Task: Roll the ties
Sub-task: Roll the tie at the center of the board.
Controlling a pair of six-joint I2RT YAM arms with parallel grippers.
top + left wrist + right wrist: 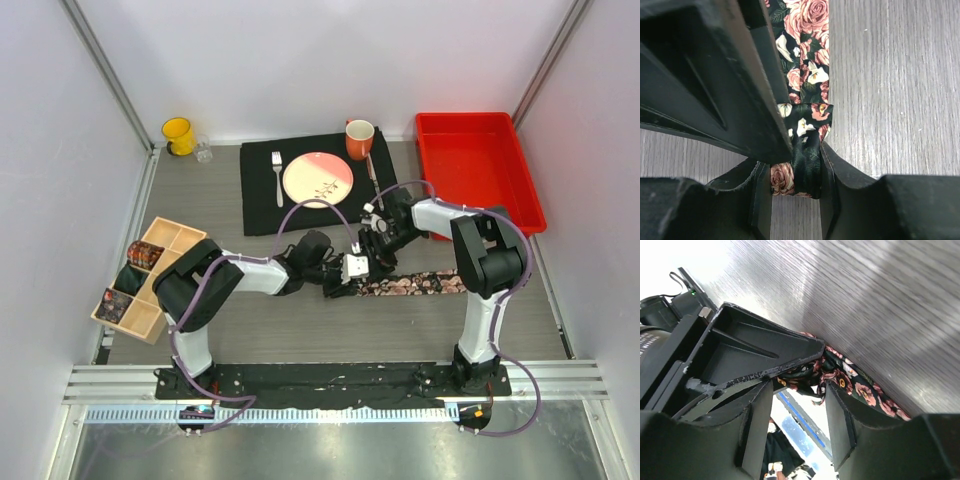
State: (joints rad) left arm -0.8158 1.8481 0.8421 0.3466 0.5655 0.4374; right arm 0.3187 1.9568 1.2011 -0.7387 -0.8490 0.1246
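From above, the left gripper (338, 279) and the right gripper (368, 252) are crowding together tip to tip over one end of the floral tie (420, 284). The rest of the strip is trailing flat beyond them, under the right arm. Off behind the left arm, coiled ties (143, 254) are sitting in a wooden tray (185, 237).

At the left wrist, the fingers are pinching narrow on the tie's folded end, and the strip (807, 60) is running straight ahead.

At the right wrist, the jaws are standing apart, gripping nothing. The tie's bunched end (860, 390) is lying just past the fingertips.
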